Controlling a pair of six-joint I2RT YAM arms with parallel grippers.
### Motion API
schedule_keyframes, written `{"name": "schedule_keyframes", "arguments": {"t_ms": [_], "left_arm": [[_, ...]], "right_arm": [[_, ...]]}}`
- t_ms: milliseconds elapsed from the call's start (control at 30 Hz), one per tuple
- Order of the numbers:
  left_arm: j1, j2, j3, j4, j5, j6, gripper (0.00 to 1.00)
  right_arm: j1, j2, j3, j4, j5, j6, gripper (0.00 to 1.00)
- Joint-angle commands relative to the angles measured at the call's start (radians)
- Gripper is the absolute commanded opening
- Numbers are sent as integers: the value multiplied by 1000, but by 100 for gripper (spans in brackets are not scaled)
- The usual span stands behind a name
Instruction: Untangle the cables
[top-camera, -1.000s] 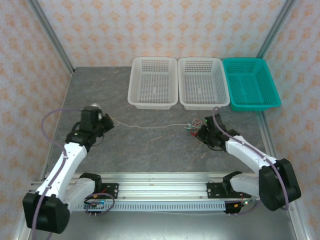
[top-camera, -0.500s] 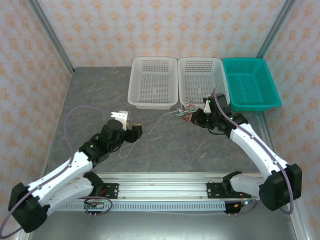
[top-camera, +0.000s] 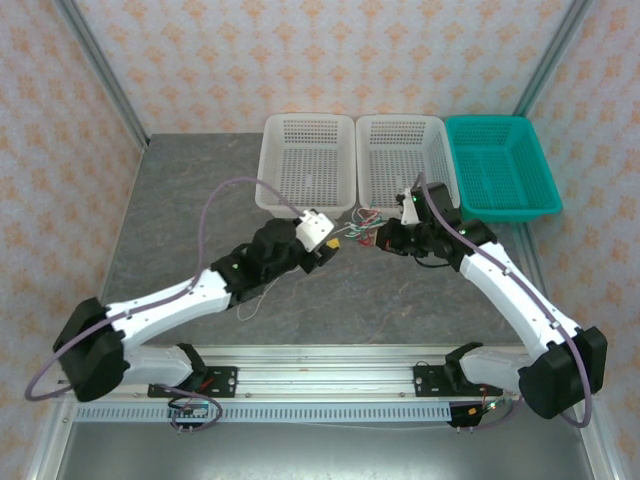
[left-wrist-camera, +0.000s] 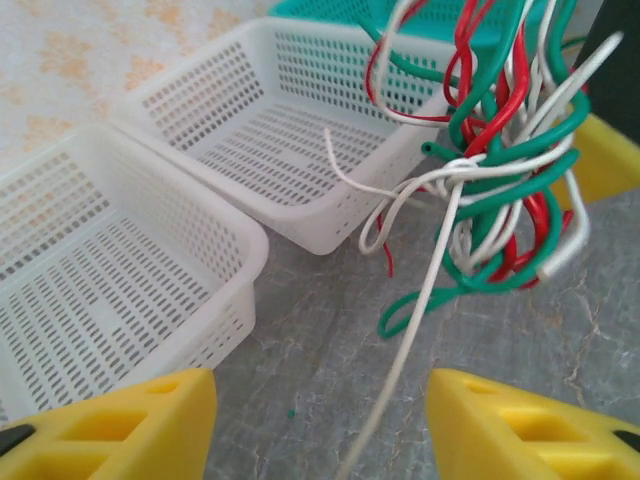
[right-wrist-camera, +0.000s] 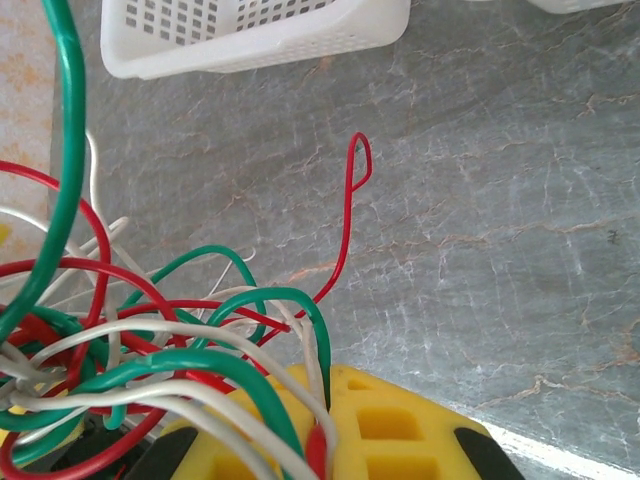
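Two white arms (top-camera: 165, 300) with black joints (top-camera: 97, 352) — purple cables (top-camera: 232, 184) loop alongside, pincer fingers (left-wrist-camera: 130, 425) bright yellow.

— What stood on the table (top-camera: 180, 210)?
— It was a grey marbled top. A white basket (top-camera: 304, 208), a second white basket (top-camera: 400, 211) and a teal basket (top-camera: 505, 211) sat side by side along its far edge.
— Anything else?
— A thin pale cable (top-camera: 248, 312) lay looped nearer the front.

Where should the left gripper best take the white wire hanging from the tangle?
Probably on its straight free stretch below the tangle, approached from the left: there the white wire hangs alone, inside the open left gripper, clear of the rest.
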Motion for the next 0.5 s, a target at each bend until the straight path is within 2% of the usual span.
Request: {"name": "schedule_keyframes", "arguments": {"t_ms": [0,67,100,167,300,367,467], "left_arm": [[0,61,76,32,34,95,52],[4,94,95,40,36,99,40],[5,102,101,41,33,95,29],[5,105,112,42,14,76,1],[16,55,85,73,-23,11,0],[36,12,58,81,-11,-43,0],[72,-52,13,83,-27,-133,0]], "right_arm": [[15,2,48,-26,-5,-18,0],[21,2,50,-24,1,-15,0],[22,1,48,-23,9,-11,0],[24,2,40,-17,45,6,0],[24,2,0,3,168,54,0],[22,1,-33,8,280,97,0],[-25,1,-110,31,378,177,0]]}}
